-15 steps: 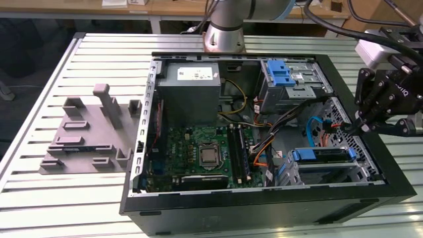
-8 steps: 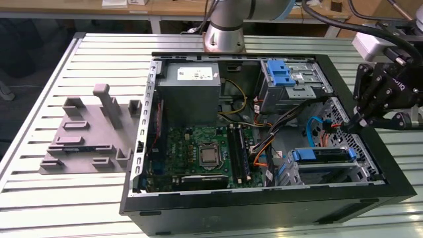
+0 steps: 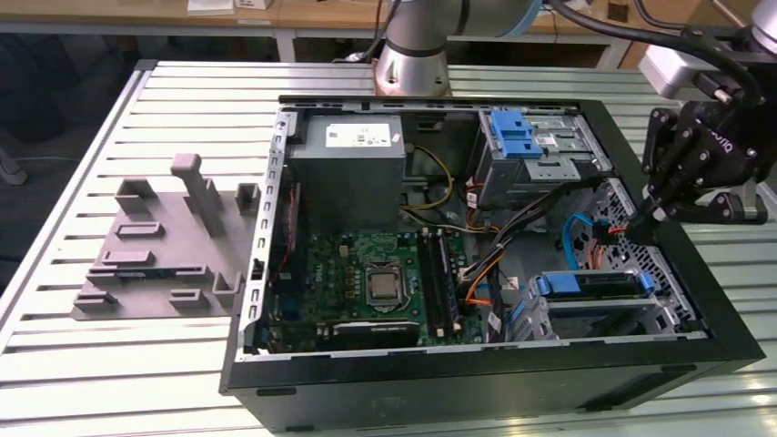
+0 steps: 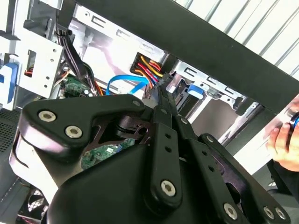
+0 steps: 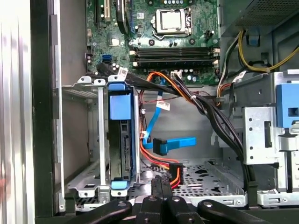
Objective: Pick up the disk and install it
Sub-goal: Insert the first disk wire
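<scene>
One disk [image 5: 120, 140], framed by blue rails, is seen seated on edge in a metal bay of the one open computer case [image 3: 486, 382]; one gripper [image 3: 641, 223] is held inside the case near that bay, its two fingers pressed together on a power cable; one blue cable [image 5: 175, 142] is seen beside the disk.

Exterior view overhead, wrist views prob. over PC [image 3: 486, 387]

The computer case [image 3: 486, 387] stands on the worktop [image 3: 85, 382], with a fixture plate [image 3: 146, 250] beside it on the exterior view's left. Inside, the disk [image 3: 589, 284] sits in a bay, the motherboard [image 3: 364, 282] to its left in that view.
</scene>
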Tool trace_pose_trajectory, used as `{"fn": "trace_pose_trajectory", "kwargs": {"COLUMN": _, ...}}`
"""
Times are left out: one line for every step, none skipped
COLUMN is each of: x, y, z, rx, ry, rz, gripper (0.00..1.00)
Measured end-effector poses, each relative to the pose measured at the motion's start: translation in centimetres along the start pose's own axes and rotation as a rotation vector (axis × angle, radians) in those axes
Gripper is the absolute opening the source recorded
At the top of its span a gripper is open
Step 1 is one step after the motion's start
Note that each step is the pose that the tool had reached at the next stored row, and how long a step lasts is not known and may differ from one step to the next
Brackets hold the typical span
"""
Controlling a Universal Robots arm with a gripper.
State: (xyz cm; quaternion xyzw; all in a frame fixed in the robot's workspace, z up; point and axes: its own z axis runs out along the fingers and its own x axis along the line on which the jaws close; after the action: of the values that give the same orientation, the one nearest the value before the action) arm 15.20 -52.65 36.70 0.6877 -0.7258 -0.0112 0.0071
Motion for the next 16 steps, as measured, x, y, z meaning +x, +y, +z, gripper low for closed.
{"fn": "trace_pose_trajectory", "kwargs": {"x": 0.0, "y": -0.02, "z": 0.01, "rx": -0.003, "ry": 0.0008, "rz": 0.0, "gripper": 0.11}}
{"fn": "trace_pose_trajectory", "kwargs": {"x": 0.0, "y": -0.05, "z": 0.03, "rx": -0.0066, "ry": 0.0011, "rz": 0.0, "gripper": 0.11}}
{"fn": "trace_pose_trajectory", "kwargs": {"x": 0.0, "y": -0.08, "z": 0.05, "rx": -0.01, "ry": 0.0017, "rz": 0.0, "gripper": 0.11}}
{"fn": "trace_pose_trajectory", "kwargs": {"x": -0.01, "y": -0.09, "z": 0.07, "rx": -0.0111, "ry": 0.0021, "rz": 0.0, "gripper": 0.11}}
{"fn": "trace_pose_trajectory", "kwargs": {"x": -0.03, "y": -0.1, "z": 0.1, "rx": -0.0118, "ry": 0.0021, "rz": 0.001, "gripper": 0.11}}
{"fn": "trace_pose_trajectory", "kwargs": {"x": -0.06, "y": -0.11, "z": 0.14, "rx": -0.012, "ry": 0.0019, "rz": 0.003, "gripper": 0.11}}
{"fn": "trace_pose_trajectory", "kwargs": {"x": -0.09, "y": -0.12, "z": 0.17, "rx": -0.0122, "ry": 0.0019, "rz": 0.007, "gripper": 0.11}}
{"fn": "trace_pose_trajectory", "kwargs": {"x": -0.12, "y": -0.14, "z": 0.2, "rx": -0.0123, "ry": 0.0026, "rz": 0.012, "gripper": 0.11}}
{"fn": "trace_pose_trajectory", "kwargs": {"x": -0.17, "y": -0.15, "z": 0.23, "rx": -0.0124, "ry": 0.0034, "rz": 0.017, "gripper": 0.11}}
{"fn": "trace_pose_trajectory", "kwargs": {"x": -0.23, "y": -0.18, "z": 0.25, "rx": -0.0126, "ry": 0.0037, "rz": 0.021, "gripper": 0.11}}
{"fn": "trace_pose_trajectory", "kwargs": {"x": -0.28, "y": -0.2, "z": 0.28, "rx": -0.0134, "ry": 0.0037, "rz": 0.024, "gripper": 0.11}}
{"fn": "trace_pose_trajectory", "kwargs": {"x": -0.34, "y": -0.22, "z": 0.3, "rx": -0.0146, "ry": 0.0039, "rz": 0.026, "gripper": 0.11}}
{"fn": "trace_pose_trajectory", "kwargs": {"x": -0.36, "y": -0.24, "z": 0.33, "rx": -0.0164, "ry": 0.0041, "rz": 0.028, "gripper": 0.11}}
{"fn": "trace_pose_trajectory", "kwargs": {"x": -0.39, "y": -0.26, "z": 0.36, "rx": -0.0196, "ry": 0.0046, "rz": 0.029, "gripper": 0.11}}
{"fn": "trace_pose_trajectory", "kwargs": {"x": -0.42, "y": -0.29, "z": 0.39, "rx": -0.0239, "ry": 0.0054, "rz": 0.031, "gripper": 0.17}}
{"fn": "trace_pose_trajectory", "kwargs": {"x": -0.44, "y": -0.31, "z": 0.42, "rx": -0.029, "ry": 0.0066, "rz": 0.032, "gripper": 0.17}}
